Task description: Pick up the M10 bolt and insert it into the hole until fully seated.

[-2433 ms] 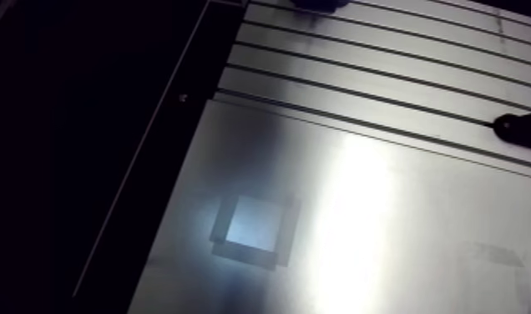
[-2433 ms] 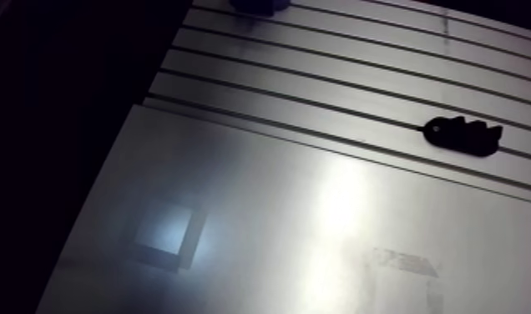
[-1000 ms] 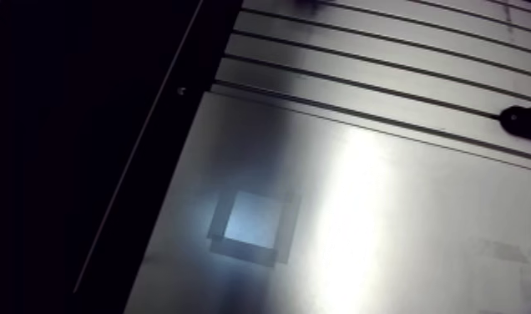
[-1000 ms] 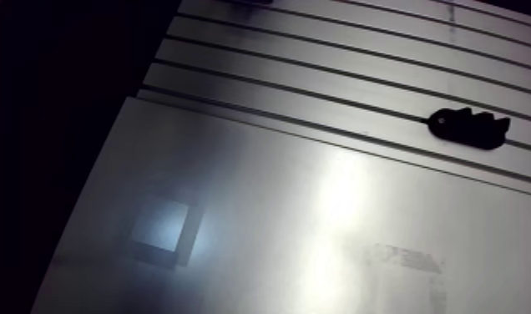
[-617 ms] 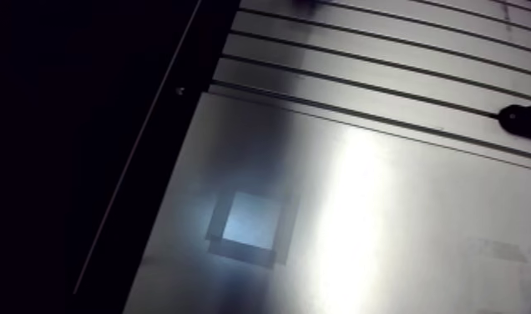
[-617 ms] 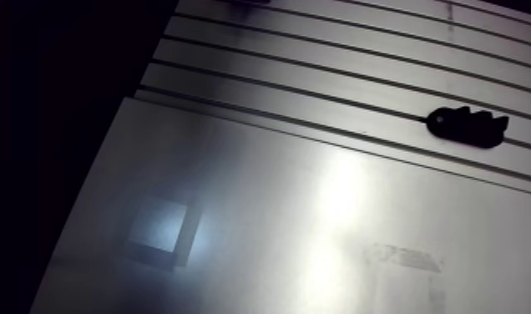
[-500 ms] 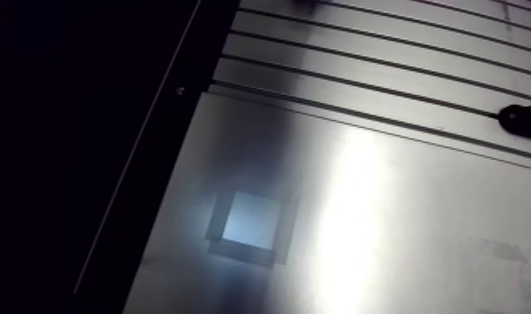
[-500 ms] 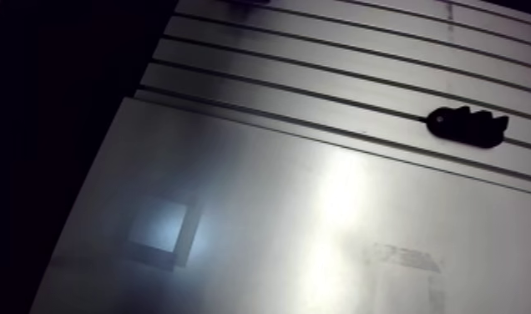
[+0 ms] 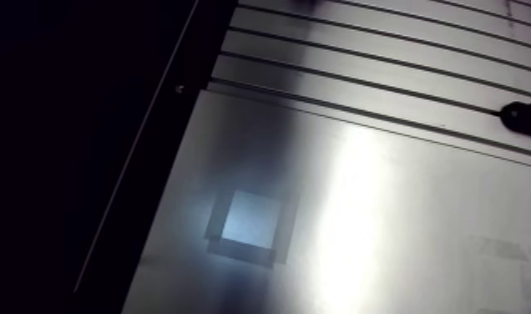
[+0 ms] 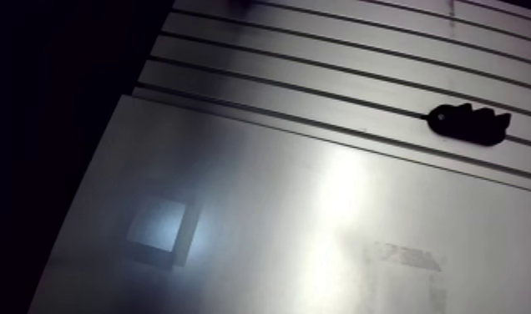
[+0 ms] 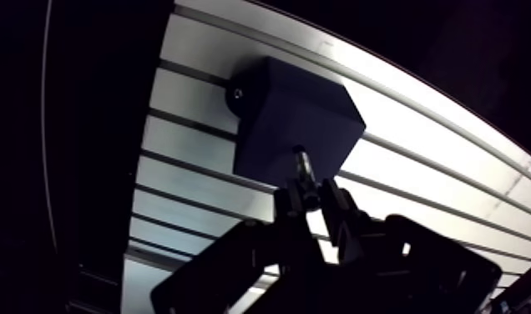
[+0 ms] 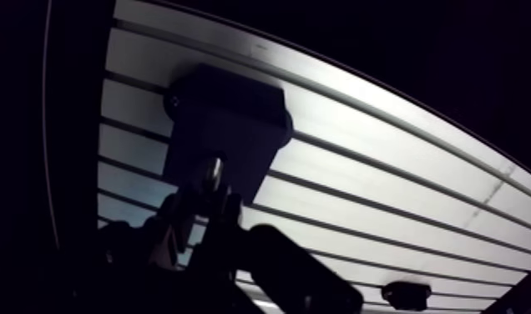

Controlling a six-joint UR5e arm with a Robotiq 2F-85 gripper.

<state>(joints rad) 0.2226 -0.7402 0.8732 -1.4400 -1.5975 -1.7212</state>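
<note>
looking down from the arm, shows a big shiny table (image 9: 386, 63) with long dark slots running across. on the near part, has a smooth flat metal sheet (image 9: 386, 217) lying over the slots, with bright glare down the middle. on that sheet, shows a pale square patch (image 9: 252, 221) with a darker rim. seen from the wrist, shows a dark block (image 11: 294, 117) sitting on the slotted table, just ahead of the claw (image 11: 312, 200). rises from below as a dark shape, with two fingers (image 11: 340, 209) set narrow and pinching the bolt (image 11: 304, 167). holds the bolt between the fingers, pointing the same way as them, with the thin end poking out past the tips and over the near edge of the block. cannot tell about any touch between bolt and block. farther along one slot, well apart from the block, shows a small black lumpy thing (image 10: 469, 123). at one far corner of the block, shows a little round spot (image 11: 235, 93); cannot tell whether hole or screw.
</note>
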